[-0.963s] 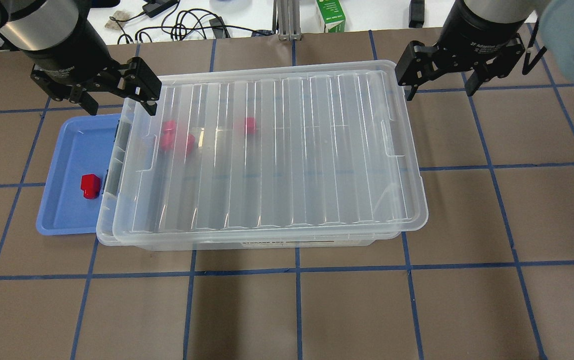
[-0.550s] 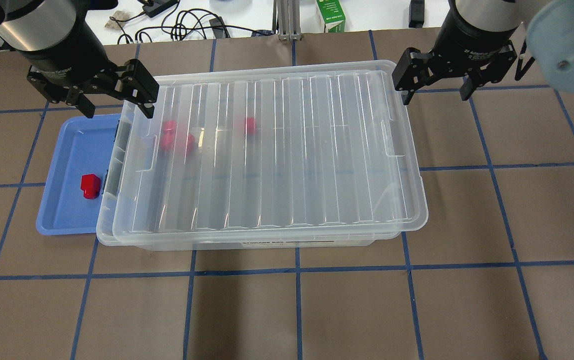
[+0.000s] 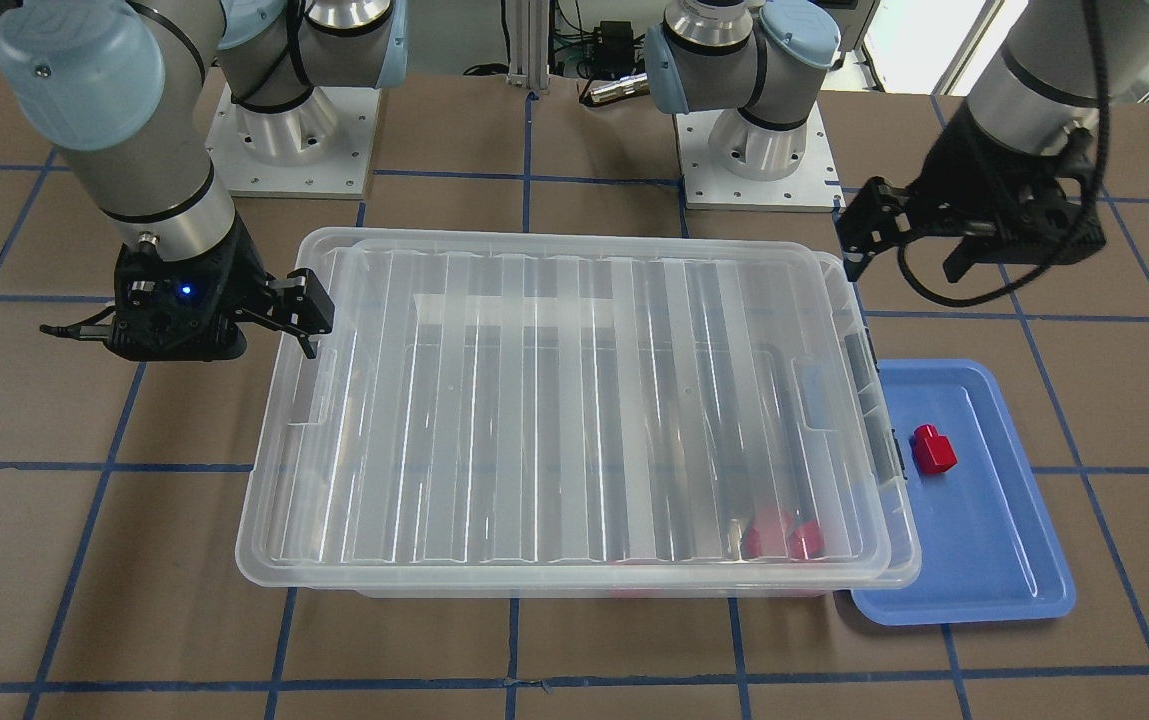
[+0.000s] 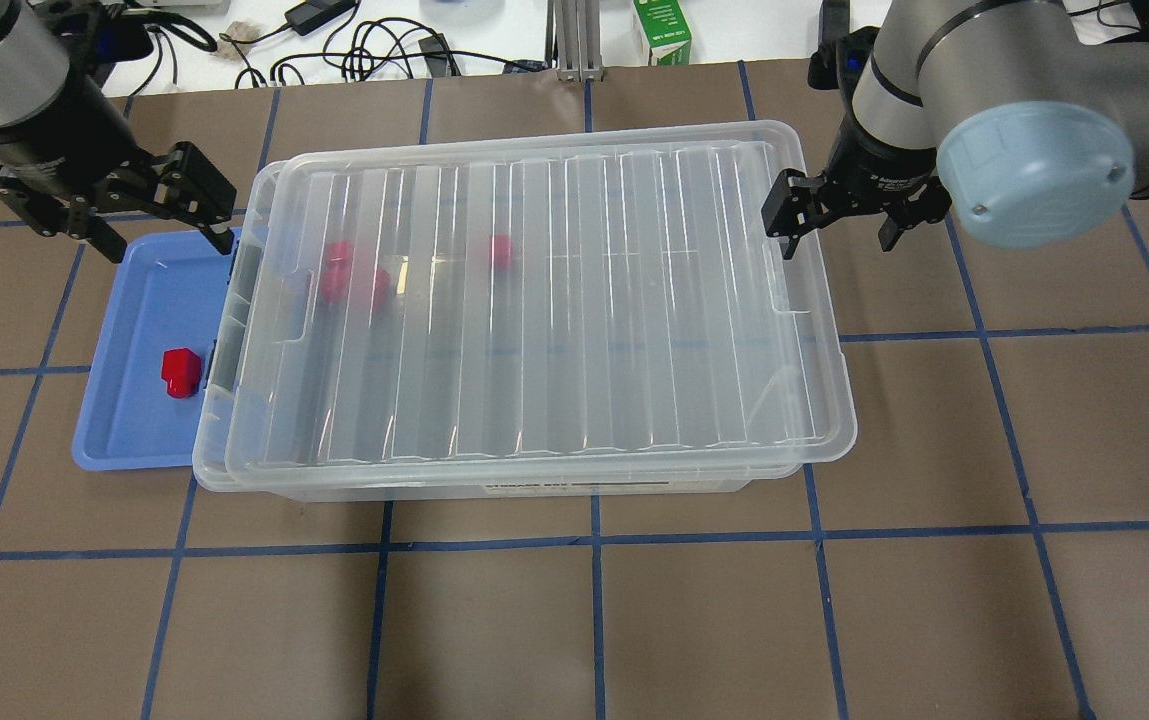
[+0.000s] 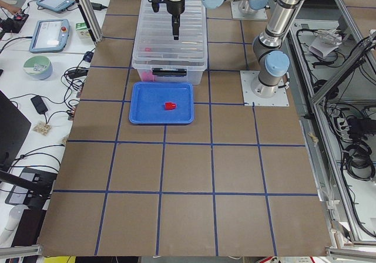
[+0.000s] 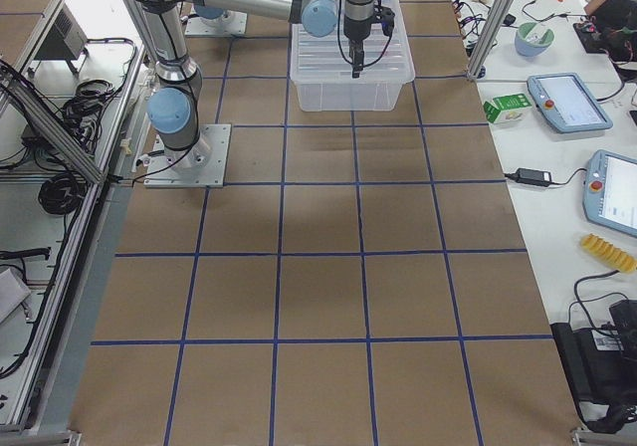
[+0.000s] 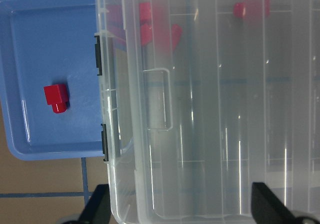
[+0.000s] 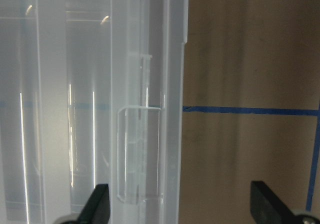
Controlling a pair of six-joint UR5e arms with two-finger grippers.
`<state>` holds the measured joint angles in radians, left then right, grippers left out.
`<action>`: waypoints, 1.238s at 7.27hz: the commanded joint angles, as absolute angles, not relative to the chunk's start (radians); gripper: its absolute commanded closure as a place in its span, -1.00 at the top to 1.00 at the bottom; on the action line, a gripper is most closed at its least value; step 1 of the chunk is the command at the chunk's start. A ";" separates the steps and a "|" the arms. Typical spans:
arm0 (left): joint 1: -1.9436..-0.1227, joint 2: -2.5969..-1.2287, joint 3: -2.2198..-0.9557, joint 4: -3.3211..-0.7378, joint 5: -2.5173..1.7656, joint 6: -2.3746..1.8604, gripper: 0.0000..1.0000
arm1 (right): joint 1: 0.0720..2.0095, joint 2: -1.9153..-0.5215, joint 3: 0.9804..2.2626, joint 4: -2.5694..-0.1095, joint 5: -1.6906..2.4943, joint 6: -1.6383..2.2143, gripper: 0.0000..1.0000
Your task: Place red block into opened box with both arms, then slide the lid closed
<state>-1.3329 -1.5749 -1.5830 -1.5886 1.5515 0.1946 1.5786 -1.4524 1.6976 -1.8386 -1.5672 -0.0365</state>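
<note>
The clear box [image 4: 234, 478] stands mid-table with the ribbed lid [image 4: 554, 300] lying on it, shifted a little to my right, so a narrow strip by the grey latch [image 4: 242, 270] stays uncovered. Red pieces [image 4: 354, 280] show through the lid inside the box. One red block [image 4: 180, 372] with a round stub lies on the blue tray [image 4: 124, 440], and I cannot tell which of these is the task's. My left gripper [image 4: 169, 248] hangs open over the box's latch end. My right gripper [image 4: 837, 243] is open beside the lid's right end, holding nothing.
The blue tray [image 3: 994, 590] is tucked against the box's latch end. Cables [image 4: 364, 45] and a green carton [image 4: 662, 30] lie beyond the table's far edge. Both arm bases [image 3: 294, 140] are bolted to the table behind the box.
My left gripper has drawn left, over the box's latch end. The right gripper has come closer to the lid's right end. Lid and red pieces have not moved.
</note>
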 commanded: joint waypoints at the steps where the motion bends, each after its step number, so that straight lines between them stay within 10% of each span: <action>1: -1.148 -1.667 -1.595 -1.557 1.532 0.355 1.00 | 1.575 -1.411 1.745 -1.943 -1.571 -0.044 1.00; 9: -1.049 -1.948 -1.822 -1.097 1.536 0.483 1.00 | 1.500 -1.407 1.755 -1.945 -1.701 -0.178 1.00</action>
<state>-1.0496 -1.9201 -1.7591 -1.1728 1.5349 0.4844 1.5137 -1.4069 1.7546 -1.9444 -1.6755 -0.1449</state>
